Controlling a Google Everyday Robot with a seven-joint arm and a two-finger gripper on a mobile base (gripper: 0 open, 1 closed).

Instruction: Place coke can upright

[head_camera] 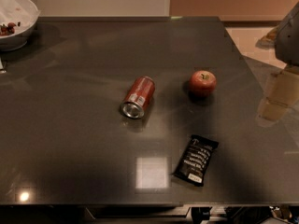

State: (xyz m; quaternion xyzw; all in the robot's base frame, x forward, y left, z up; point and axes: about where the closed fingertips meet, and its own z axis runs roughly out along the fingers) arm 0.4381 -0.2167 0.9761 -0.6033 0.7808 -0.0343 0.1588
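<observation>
The coke can point(138, 97) lies on its side near the middle of the dark table point(70, 139). It is red with a white label patch, and its silver end faces the front left. My gripper point(288, 36) shows only as a tan shape at the right edge of the view, above the table's right side. It is far to the right of the can and apart from it. Nothing shows in the gripper.
A red apple point(202, 82) sits to the right of the can. A black snack bar wrapper point(196, 159) lies toward the front. A white bowl point(14, 20) stands at the back left corner. The table's right edge runs close to the gripper.
</observation>
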